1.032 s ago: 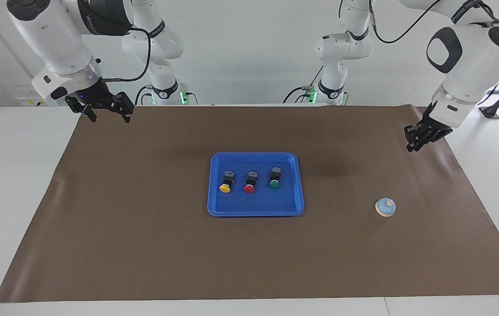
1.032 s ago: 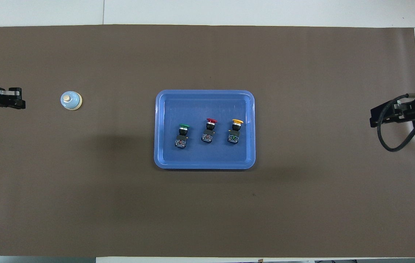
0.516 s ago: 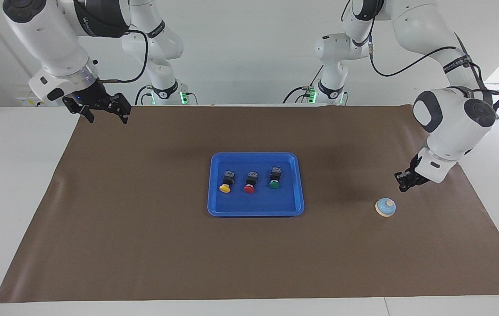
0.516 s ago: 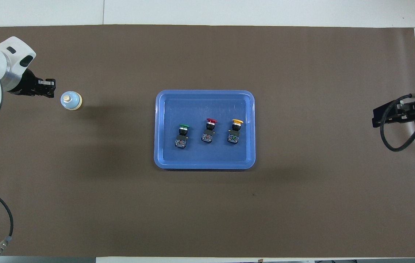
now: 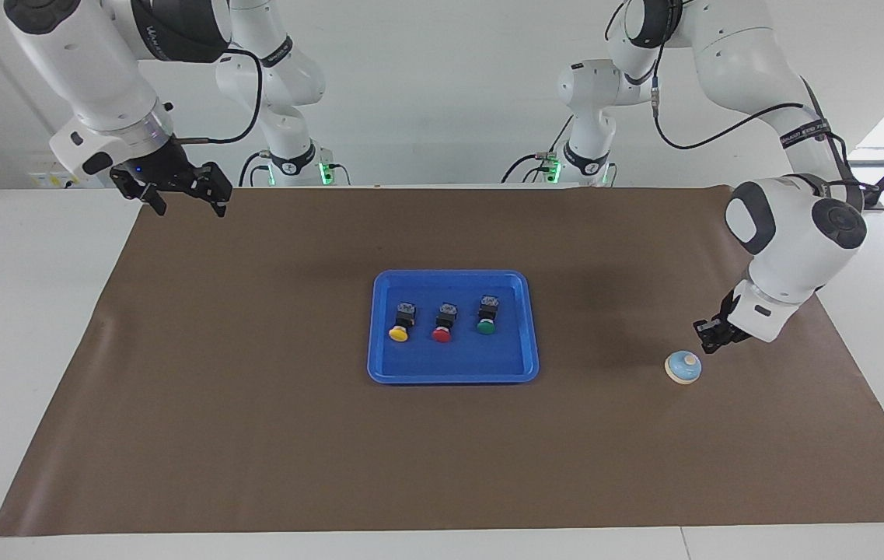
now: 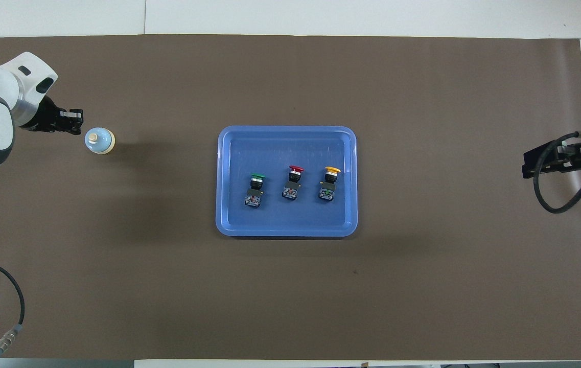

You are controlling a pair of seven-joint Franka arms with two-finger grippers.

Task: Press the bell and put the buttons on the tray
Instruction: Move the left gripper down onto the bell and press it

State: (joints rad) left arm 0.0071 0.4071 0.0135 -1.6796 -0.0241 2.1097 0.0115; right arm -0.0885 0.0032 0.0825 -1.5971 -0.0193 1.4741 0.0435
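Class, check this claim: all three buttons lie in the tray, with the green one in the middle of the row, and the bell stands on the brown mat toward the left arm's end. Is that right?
One detail is wrong. The red button is in the middle; the green button is at the row's end toward the bell, the yellow button at the other end. The overhead view shows it. The rest holds: all three lie in the tray.

Left end effector (image 5: 706,336) (lower) beside bell (image 5: 683,367)

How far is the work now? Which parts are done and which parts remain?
Done: the green button, the red button and the yellow button lie side by side in the blue tray. In hand: the left claw hangs close beside the bell, not touching its knob. Left: pressing the bell. The right claw waits at the right arm's end.
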